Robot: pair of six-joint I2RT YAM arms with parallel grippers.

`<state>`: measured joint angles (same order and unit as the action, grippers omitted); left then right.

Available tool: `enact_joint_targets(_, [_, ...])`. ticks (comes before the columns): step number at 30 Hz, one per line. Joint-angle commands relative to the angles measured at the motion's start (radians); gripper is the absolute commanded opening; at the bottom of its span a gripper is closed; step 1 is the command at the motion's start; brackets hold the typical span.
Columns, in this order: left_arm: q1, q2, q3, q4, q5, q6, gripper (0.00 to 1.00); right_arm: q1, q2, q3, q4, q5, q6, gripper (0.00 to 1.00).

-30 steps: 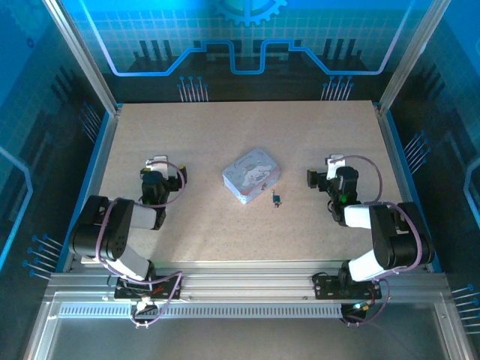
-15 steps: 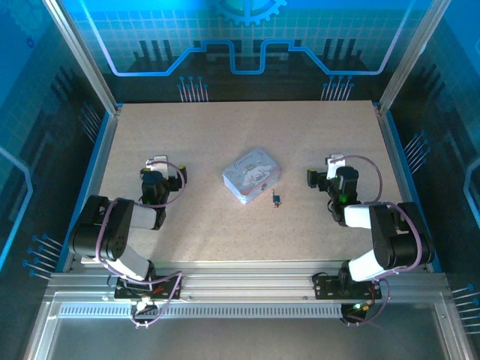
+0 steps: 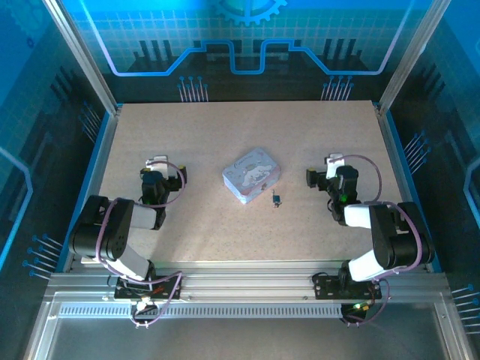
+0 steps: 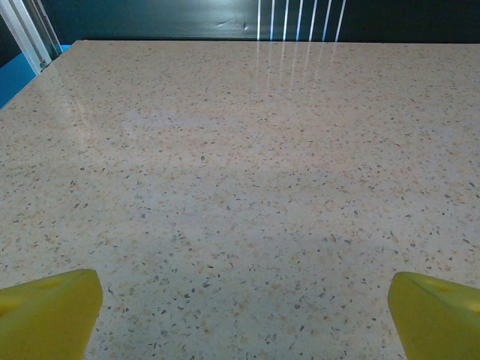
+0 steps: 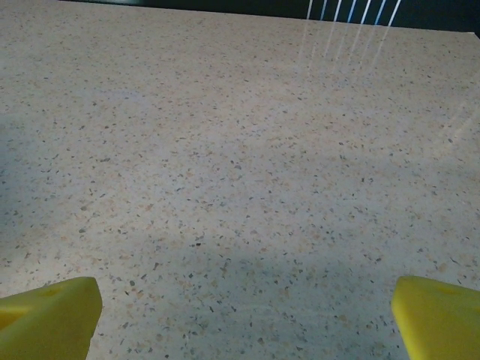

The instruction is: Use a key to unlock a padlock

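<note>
A closed tin point(image 3: 251, 175) sits near the middle of the surface point(image 3: 225, 240), its contents hidden. The padlock point(image 3: 276, 199) lies just beside the tin's near right corner. Both arms are folded low toward the side edges. The left pincer point(image 4: 240, 315) and right pincer point(image 5: 244, 319) are spread wide, holding nothing.

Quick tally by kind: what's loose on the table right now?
tin: 1
padlock: 1
key: too small to make out, not counted
Total: 2
</note>
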<state>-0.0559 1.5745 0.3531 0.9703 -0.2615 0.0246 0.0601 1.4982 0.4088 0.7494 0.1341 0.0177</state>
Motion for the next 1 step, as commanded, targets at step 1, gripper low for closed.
enact_joint_targets(1, [0.004, -0.016, 0.01, -0.001, 0.011, -0.025, 0.99, 0.006, 0.008, 0.021, 0.012, -0.029, -0.017, 1.0])
